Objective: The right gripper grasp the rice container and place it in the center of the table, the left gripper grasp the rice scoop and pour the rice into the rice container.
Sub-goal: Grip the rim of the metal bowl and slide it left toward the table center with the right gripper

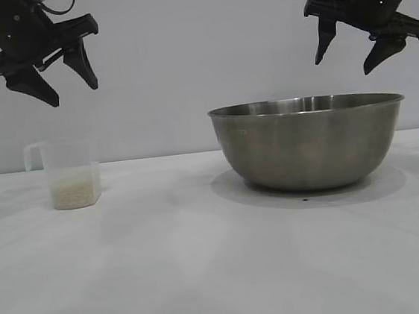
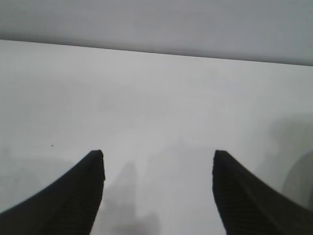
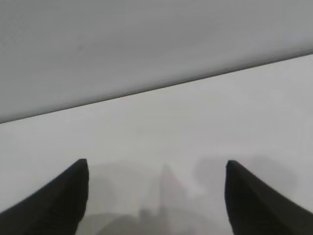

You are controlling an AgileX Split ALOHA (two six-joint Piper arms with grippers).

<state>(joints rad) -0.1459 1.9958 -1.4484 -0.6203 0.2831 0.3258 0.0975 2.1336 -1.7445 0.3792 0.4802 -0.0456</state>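
Upright clear rice scoop (image 1: 71,174) holding rice (image 1: 73,192), well left of steel rice container (image 1: 309,143).

The rice container (image 1: 310,146) is made of brushed steel, with a dull satin sheen and a thin rolled rim that catches brighter highlights. The rice scoop (image 1: 69,174) is formed of translucent, faintly cloudy plastic with smooth, slightly faceted walls; the rice (image 1: 73,192) is seen through it as a fine, grainy, matt white mass. The counter (image 1: 168,266) is finished in a smooth matt white, on which only soft shadows are thrown. The left claw (image 1: 69,85) and the right claw (image 1: 345,60) are made of black matt material; no texture is shown on the blurred fingers (image 2: 73,196) in the left wrist view.
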